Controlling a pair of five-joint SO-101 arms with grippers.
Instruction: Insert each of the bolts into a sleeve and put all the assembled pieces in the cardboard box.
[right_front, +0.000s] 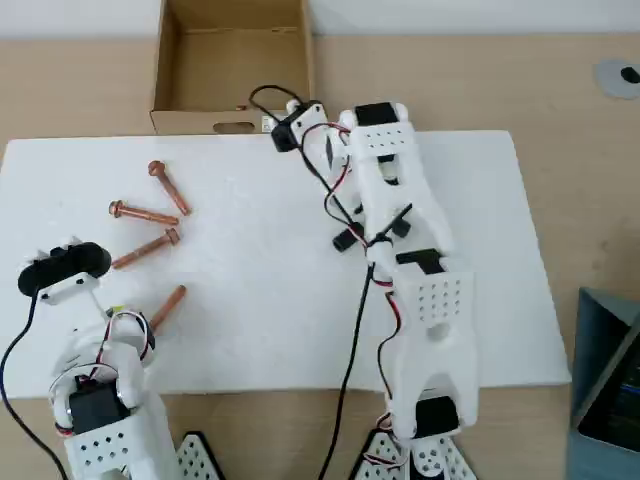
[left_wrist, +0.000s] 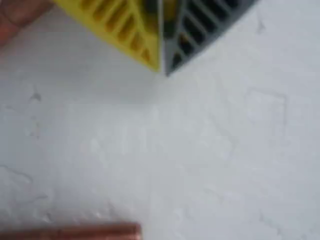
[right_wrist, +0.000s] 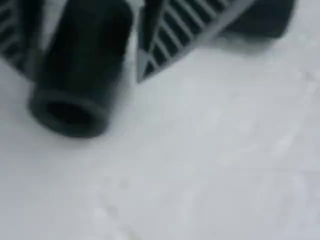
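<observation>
Four copper bolts lie on the left part of the white mat (right_front: 250, 300): one (right_front: 168, 187) farthest back, one (right_front: 143, 212) below it, one (right_front: 146, 249) nearer, and one (right_front: 168, 306) closest to the front. My left gripper (right_front: 118, 318) stands just left of that front bolt. Its yellow and grey fingers meet at the tips, shut on nothing (left_wrist: 162, 67), with a bolt's shank (left_wrist: 70, 232) lying close by on the mat. My right gripper (right_wrist: 82, 75) is low over the mat near the box, shut on a black sleeve (right_wrist: 75, 60). A second black sleeve (right_wrist: 265, 20) lies just beside it.
The open cardboard box (right_front: 230, 70) stands at the mat's back edge, left of the right arm's wrist (right_front: 300, 125). The right arm (right_front: 410, 260) stretches over the mat's middle. A dark bin (right_front: 605, 380) sits off the mat at the right.
</observation>
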